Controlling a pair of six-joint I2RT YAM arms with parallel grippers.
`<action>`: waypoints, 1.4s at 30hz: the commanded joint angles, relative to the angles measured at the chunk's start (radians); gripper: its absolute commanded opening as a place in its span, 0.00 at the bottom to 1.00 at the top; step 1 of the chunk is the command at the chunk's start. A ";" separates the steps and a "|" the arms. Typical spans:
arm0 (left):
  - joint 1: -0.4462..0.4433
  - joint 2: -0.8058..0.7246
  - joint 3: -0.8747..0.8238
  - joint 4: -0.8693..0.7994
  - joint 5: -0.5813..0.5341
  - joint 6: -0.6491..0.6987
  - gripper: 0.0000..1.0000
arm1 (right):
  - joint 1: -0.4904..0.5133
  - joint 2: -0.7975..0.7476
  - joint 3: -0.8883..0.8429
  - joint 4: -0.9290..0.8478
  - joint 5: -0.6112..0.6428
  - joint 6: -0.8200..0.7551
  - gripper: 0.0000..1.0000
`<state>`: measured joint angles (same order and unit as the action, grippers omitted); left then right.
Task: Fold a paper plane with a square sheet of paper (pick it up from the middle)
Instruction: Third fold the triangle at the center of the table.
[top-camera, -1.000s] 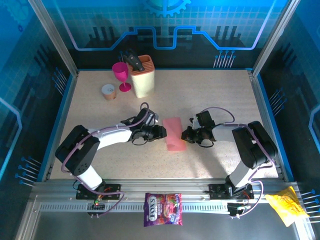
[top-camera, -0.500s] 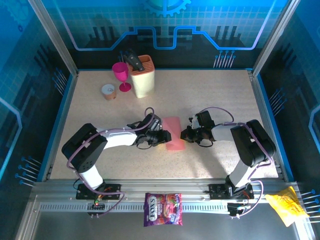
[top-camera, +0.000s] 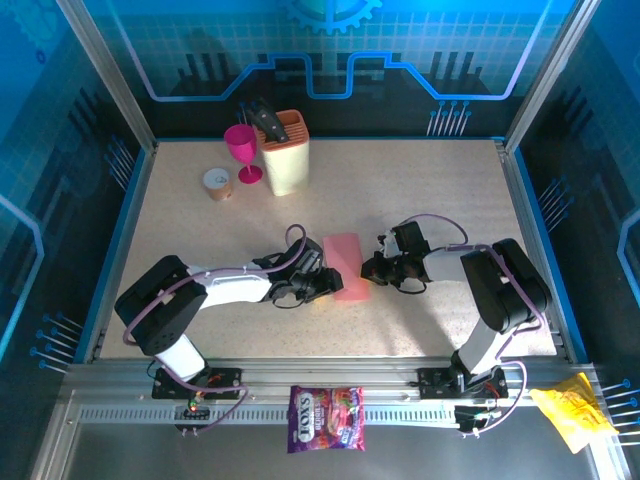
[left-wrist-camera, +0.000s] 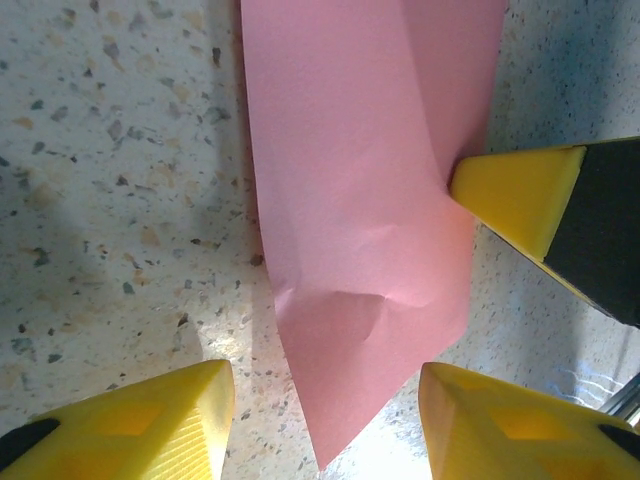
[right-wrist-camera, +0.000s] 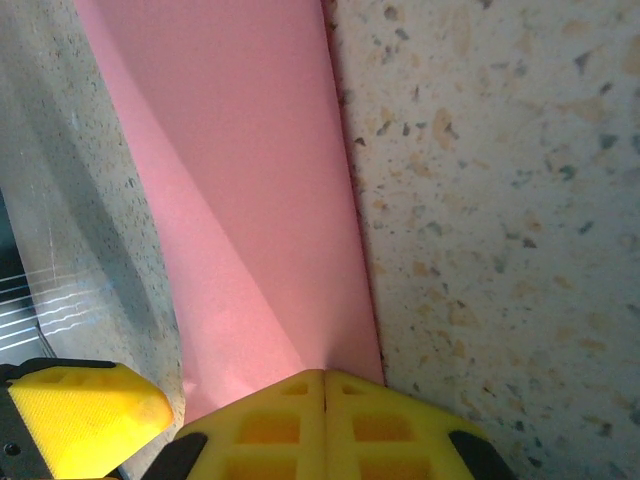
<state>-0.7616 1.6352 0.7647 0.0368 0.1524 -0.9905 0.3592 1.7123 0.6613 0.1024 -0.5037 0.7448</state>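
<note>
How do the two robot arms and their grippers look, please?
The left arm and right arm are black and white segments with thin purple cables looping along them. The fingers are yellow wedges backed with black; the right gripper shows a moulded grid pattern.

1. This is a robot lab booth, not a home.
2. Two robot arms (top-camera: 230, 285) are bolted to a metal rail (top-camera: 330, 372) behind the left hand (top-camera: 335, 285) and right hand (top-camera: 368, 268).
3. Blue see-through walls (top-camera: 400, 50) and metal posts (top-camera: 105, 72) fence the speckled counter (top-camera: 430, 190) around the hands.
</note>
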 joint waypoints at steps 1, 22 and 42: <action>-0.005 0.017 0.023 0.013 -0.003 -0.008 0.53 | 0.011 0.097 -0.050 -0.101 0.112 -0.008 0.00; -0.018 0.074 0.042 0.135 0.034 -0.046 0.54 | 0.000 0.115 -0.057 -0.087 0.103 -0.015 0.00; 0.105 0.131 0.044 0.219 0.085 0.106 0.51 | -0.009 0.135 -0.058 -0.094 0.100 -0.031 0.00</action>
<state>-0.6788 1.7462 0.7792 0.2272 0.1986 -0.9417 0.3374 1.7348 0.6609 0.1146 -0.5545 0.7437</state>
